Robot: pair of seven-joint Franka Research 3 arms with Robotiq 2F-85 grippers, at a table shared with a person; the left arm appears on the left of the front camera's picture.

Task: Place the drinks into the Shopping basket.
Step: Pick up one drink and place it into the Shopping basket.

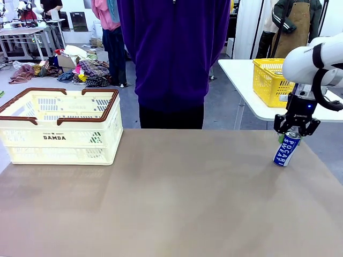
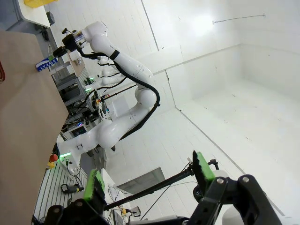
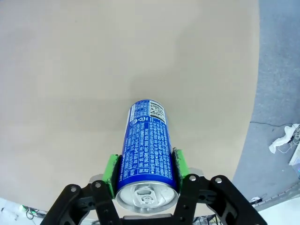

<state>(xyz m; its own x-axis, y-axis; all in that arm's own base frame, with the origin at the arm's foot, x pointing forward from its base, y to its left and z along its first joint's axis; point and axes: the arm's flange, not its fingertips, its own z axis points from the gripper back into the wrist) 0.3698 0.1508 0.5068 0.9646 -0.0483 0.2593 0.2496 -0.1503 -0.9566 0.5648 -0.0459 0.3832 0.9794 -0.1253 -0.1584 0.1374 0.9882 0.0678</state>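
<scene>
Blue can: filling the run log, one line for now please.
right gripper shut on blue can | can at right side of table | left gripper open

The right gripper (image 1: pixel 293 130) gripped the top of the blue can (image 1: pixel 285 150), which leaned slightly near the desk's (image 1: pixel 171 203) right edge. The cream Shopping basket (image 1: pixel 59 136) sat at the far left corner. A person in purple (image 1: pixel 172 59) stood at the far edge. A yellow basket (image 1: pixel 268 80) rested on a white table (image 1: pixel 241 75) beyond.
</scene>
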